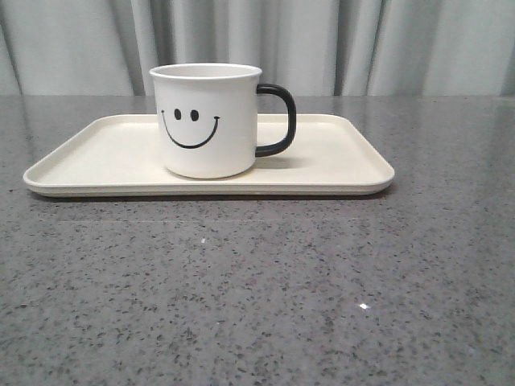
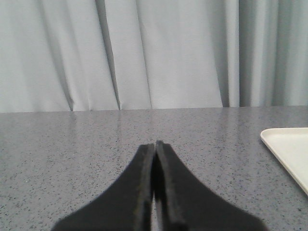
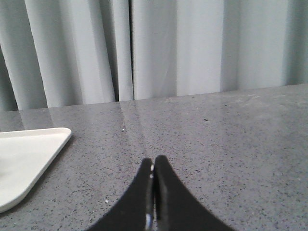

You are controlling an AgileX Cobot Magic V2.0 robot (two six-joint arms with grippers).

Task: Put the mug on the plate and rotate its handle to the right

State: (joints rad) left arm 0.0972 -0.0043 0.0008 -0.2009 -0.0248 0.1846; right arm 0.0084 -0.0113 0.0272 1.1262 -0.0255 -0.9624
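White cylindrical mug [image 1: 207, 121] on rimmed plate [image 1: 338, 157]

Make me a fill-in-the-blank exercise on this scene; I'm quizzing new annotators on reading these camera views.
1. The mug stands upright on the ____.
2. In the front view, the handle points toward the ____ side of the picture.
3. The left gripper and the right gripper are both ____, holding nothing.
4. The plate rests on a speckled grey ____.

Missing words: plate; right; shut; table
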